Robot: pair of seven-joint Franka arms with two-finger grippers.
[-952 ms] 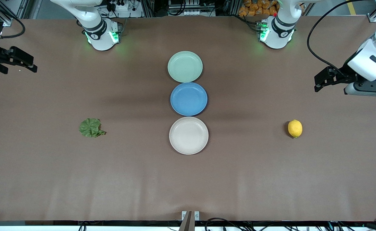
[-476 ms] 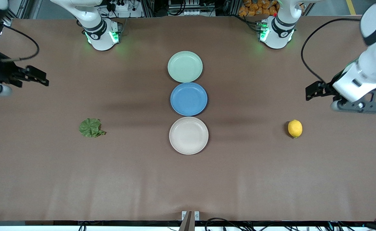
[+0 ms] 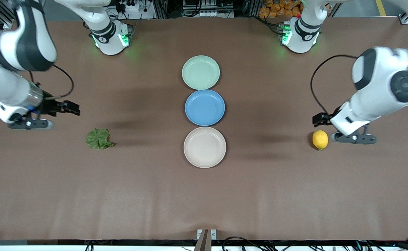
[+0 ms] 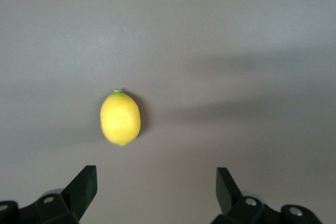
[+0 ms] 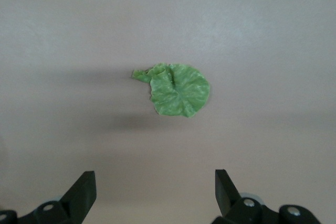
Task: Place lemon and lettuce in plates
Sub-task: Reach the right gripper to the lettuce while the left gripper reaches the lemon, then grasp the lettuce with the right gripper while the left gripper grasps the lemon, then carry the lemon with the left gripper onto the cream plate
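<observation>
Right now your left gripper [image 3: 318, 119] hangs in the air well above the table beside the lemon [image 3: 320, 139], toward the left arm's end of the table. Its fingers [image 4: 84, 184] are spread wide with nothing between them, and the lemon [image 4: 120, 118] lies on the brown table [image 3: 204, 195] in the left wrist view, clear of both fingertips.

Your right gripper [image 3: 72, 108] is up over bare table toward the right arm's end, near the lettuce [image 3: 99, 138] but not over it. Its fingers [image 5: 83, 190] are also wide apart and hold nothing; the lettuce [image 5: 177, 89] lies flat on the table in the right wrist view, untouched.

You have three plates in a line down the middle of the table, each just beside the next. The mint green plate [image 3: 201, 83] is farthest from the front camera, the blue plate [image 3: 205, 119] sits in the middle, and the beige-white plate [image 3: 205, 161] is nearest. All three are bare. The lemon and the lettuce each lie well apart from the plates, roughly level with the beige-white one.
</observation>
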